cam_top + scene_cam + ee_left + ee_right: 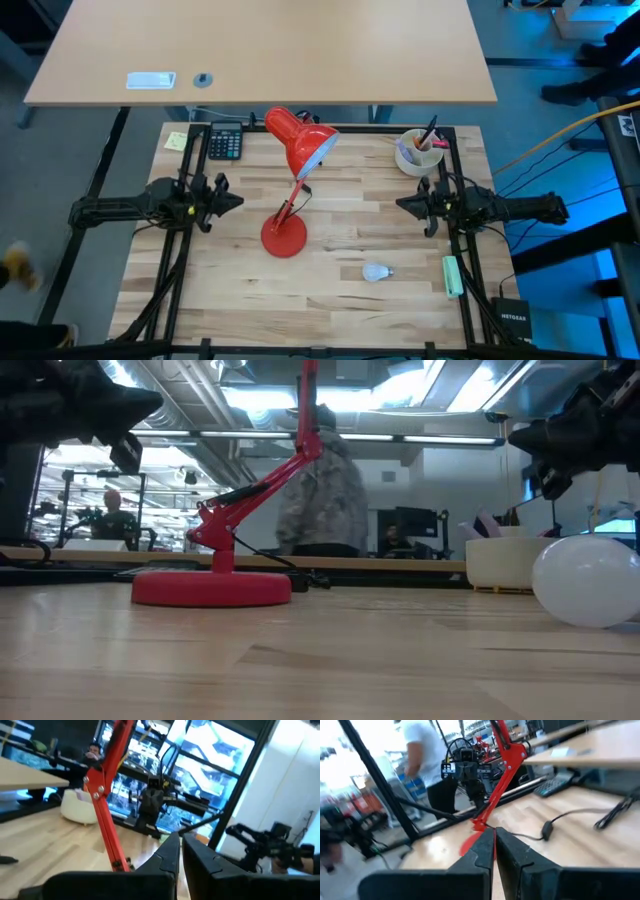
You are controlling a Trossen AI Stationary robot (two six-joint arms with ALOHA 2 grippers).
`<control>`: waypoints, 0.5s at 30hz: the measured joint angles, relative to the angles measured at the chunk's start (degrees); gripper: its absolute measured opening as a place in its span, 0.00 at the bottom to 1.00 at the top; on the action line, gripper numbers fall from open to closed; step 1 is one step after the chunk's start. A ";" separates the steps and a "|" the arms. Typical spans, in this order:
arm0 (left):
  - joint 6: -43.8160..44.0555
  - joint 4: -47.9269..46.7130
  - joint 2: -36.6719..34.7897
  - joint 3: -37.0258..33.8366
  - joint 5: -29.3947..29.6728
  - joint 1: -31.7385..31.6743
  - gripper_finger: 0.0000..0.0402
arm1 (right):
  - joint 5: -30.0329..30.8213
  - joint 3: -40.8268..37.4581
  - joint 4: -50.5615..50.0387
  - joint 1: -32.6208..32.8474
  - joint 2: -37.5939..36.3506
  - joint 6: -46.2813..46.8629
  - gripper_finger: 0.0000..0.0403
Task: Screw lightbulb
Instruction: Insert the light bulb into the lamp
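Table (330, 300) of pale wood planks, seen from above, with a dark frame along its edges and a second, lighter desk (300, 40) beyond its far edge. Both arms hang level over the table's sides and face each other across the middle.

Lamp (292, 180), red, standing between the two grippers: its round base (284, 237) lies nearer the left gripper, just past its fingertips toward the table's centre, and its slanted stem rises to a shade (300, 140) that opens toward the right gripper. A dark cord (560, 822) runs from the lamp across the wood.

Left gripper (236, 201), held above the table's left side, fingers (167, 857) pressed together with only a thin slit between them in the wrist view. Right gripper (402, 205), held above the right side, fingers (482, 852) likewise closed on nothing, tips aimed at the lamp's stem.

Calculator (225, 142), dark, on the far side of the left gripper near the table's back edge, with a yellow note (176, 141) just beside it. Cup (417, 152), white, holding pens, on the far side of the right gripper. Block (453, 276), light green, lying on the near side of the right gripper by the frame.

Lightbulb (375, 271), small and white, lying on its side on the bare wood, on the near side of the right gripper and slightly toward the centre, well apart from both grippers and from the lamp's base; it shows large at the right of the low view (588, 580).

Person (322, 500) in a grey jacket standing in the room behind the table.
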State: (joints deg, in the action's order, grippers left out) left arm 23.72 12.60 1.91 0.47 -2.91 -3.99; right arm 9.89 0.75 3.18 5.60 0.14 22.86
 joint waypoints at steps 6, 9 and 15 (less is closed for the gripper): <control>1.80 0.42 0.06 0.35 0.59 0.44 0.03 | 0.00 0.00 0.01 -0.01 0.00 7.11 0.05; 2.43 0.41 1.38 2.30 3.13 1.51 0.03 | -0.06 0.02 -0.02 -0.02 0.00 6.94 0.05; 3.55 0.20 14.01 12.16 4.28 7.12 0.01 | -0.46 0.04 -0.20 -0.02 0.00 6.62 0.05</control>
State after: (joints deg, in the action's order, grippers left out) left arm 27.27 12.80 15.93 12.63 1.37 3.13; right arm 9.43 0.80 2.98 5.58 0.14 29.48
